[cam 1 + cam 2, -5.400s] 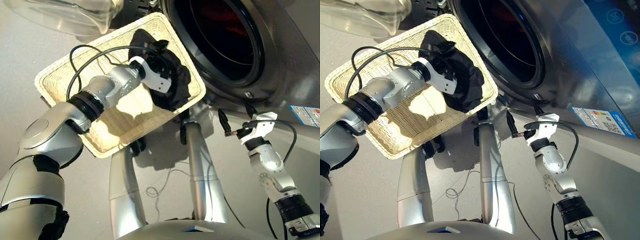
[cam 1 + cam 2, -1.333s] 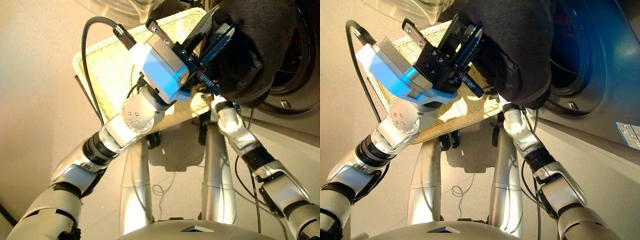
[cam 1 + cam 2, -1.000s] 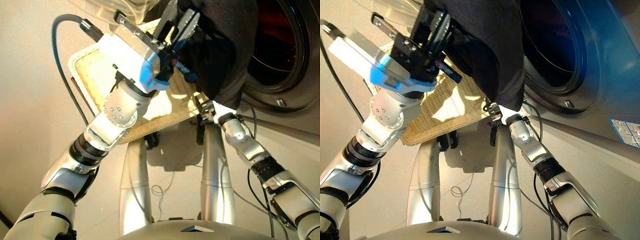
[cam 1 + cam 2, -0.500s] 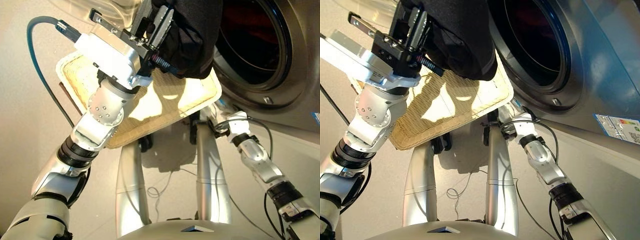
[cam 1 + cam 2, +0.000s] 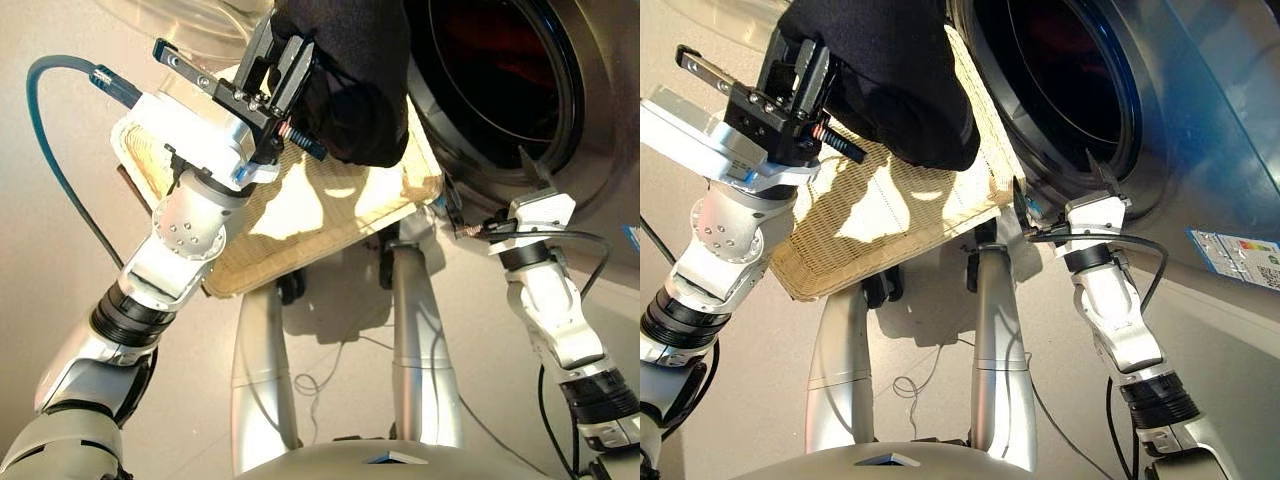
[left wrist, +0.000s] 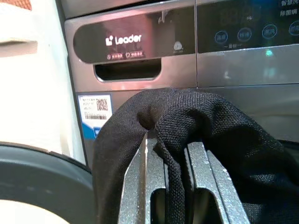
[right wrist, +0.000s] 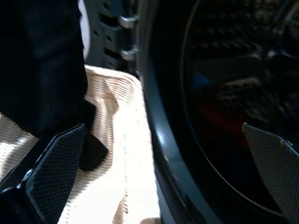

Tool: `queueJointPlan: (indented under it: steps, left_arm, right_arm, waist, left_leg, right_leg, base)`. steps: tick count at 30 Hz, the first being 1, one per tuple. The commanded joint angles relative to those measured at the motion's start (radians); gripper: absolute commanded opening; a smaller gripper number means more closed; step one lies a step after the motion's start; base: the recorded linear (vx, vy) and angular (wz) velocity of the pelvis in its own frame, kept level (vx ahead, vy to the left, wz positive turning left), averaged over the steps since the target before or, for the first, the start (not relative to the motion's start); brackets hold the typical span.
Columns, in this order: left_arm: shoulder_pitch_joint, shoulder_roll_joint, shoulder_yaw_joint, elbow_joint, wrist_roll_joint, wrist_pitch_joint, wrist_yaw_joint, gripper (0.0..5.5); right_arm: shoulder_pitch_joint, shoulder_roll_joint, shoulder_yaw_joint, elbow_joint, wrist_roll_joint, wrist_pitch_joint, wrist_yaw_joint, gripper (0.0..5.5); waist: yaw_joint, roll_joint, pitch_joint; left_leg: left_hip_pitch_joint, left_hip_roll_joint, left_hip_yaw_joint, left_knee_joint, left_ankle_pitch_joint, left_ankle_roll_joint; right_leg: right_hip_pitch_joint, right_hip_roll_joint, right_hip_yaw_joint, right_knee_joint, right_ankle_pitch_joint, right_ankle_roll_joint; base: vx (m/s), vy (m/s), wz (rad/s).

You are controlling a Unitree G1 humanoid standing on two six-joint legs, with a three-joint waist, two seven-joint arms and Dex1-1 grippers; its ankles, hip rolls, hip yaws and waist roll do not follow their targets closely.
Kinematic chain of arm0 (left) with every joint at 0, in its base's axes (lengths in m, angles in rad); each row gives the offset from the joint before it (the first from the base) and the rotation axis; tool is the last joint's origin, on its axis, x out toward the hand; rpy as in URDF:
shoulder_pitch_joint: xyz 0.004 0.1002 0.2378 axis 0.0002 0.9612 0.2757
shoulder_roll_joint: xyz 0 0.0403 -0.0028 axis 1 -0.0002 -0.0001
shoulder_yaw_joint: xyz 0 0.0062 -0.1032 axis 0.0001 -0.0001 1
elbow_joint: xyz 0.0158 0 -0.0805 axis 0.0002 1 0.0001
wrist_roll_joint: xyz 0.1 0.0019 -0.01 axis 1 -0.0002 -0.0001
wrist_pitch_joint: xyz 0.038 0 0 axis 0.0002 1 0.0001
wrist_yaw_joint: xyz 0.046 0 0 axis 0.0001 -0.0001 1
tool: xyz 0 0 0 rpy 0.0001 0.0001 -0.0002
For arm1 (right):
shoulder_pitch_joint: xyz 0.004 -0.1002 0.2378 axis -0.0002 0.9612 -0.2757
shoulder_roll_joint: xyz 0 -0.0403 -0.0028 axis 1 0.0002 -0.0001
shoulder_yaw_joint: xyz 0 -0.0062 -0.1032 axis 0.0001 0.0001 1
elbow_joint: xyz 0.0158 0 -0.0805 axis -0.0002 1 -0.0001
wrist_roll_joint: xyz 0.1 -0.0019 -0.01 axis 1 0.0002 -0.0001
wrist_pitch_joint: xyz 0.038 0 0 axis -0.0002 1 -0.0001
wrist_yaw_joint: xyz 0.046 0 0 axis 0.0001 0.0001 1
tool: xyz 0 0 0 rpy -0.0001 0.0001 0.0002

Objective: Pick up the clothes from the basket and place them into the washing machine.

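A black garment [image 5: 355,80], one of the clothes, hangs in the air above the cream wicker basket [image 5: 300,215], with my left gripper [image 5: 290,48] shut on it. In the left wrist view the cloth [image 6: 210,126] is pinched between the two metal fingers [image 6: 140,186]. Just right of it is the washing machine [image 5: 1160,120] with its round porthole [image 5: 500,70] open; something red-orange [image 5: 490,45] shows dimly in the drum. My right gripper [image 5: 490,192] stands open and empty at the porthole's lower rim, beside the basket's right corner. No other garment shows in the basket.
The clear glass door [image 5: 200,15] stands swung open behind the basket. A grey control panel with a drawer slot [image 6: 131,70] faces the left wrist. A thin cable [image 5: 320,385] lies looped on the floor below. A label sticker [image 5: 1230,252] is on the machine's front.
My right arm has drawn out from under the hanging garment and risen to the porthole's lower rim. The left gripper still holds the black garment over the basket. The camera has shifted.
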Motion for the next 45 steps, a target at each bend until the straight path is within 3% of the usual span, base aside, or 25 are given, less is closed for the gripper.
queueJointPlan:
  steps: [1, 14, 33, 38, 45]
  left_arm:
    - [-0.025, -0.001, 0.033, -0.116, -0.03, -0.095, -0.02, 0.0]
    - [-0.04, -0.056, -0.02, -0.112, -0.056, -0.065, -0.061, 0.0]
    - [-0.15, -0.237, -0.098, -0.111, -0.025, -0.013, -0.066, 0.0]
    - [-0.162, -0.271, -0.115, -0.114, -0.035, -0.011, -0.062, 0.0]
    - [-0.159, -0.285, -0.122, -0.09, -0.028, -0.006, -0.034, 0.0]
  right_arm:
    - [-0.072, -0.057, 0.033, -0.103, 0.057, -0.06, 0.037, 5.5]
    - [-0.346, -0.067, 0.253, -0.034, 0.238, 0.004, 0.162, 5.5]
    - [-0.606, 0.146, 0.453, 0.251, 0.187, 0.087, 0.108, 5.5]
    - [-0.664, 0.228, 0.451, 0.325, 0.195, 0.076, 0.039, 5.5]
    - [-0.658, 0.249, 0.389, 0.271, 0.197, 0.044, -0.043, 5.5]
  waist:
    - [0.01, 0.024, -0.026]
    - [0.035, 0.02, -0.016]
    - [0.062, 0.024, -0.018]
    - [0.071, 0.026, -0.016]
    - [0.07, 0.024, -0.013]
  left_leg:
    - [-0.035, 0.01, -0.005, -0.057, 0.064, 0.045]
    - [-0.029, 0.013, -0.004, -0.044, 0.062, 0.047]
    - [-0.035, 0.001, -0.006, -0.045, 0.068, 0.049]
    - [-0.033, 0.001, -0.002, -0.056, 0.071, 0.05]
    - [-0.028, -0.003, -0.003, -0.061, 0.071, 0.053]
  right_leg:
    - [0.043, -0.015, -0.005, 0.003, -0.015, -0.067]
    - [0.042, -0.022, -0.008, 0.015, -0.014, -0.069]
    - [0.035, -0.022, -0.014, 0.019, -0.013, -0.073]
    - [0.035, -0.026, -0.014, 0.011, -0.008, -0.072]
    - [0.041, -0.024, -0.012, 0.007, -0.01, -0.071]
  base:
    - [0.0, 0.0, 0.0]
    - [0.0, 0.0, 0.0]
    - [0.0, 0.0, 0.0]
    - [0.0, 0.0, 0.0]
    - [0.0, 0.0, 0.0]
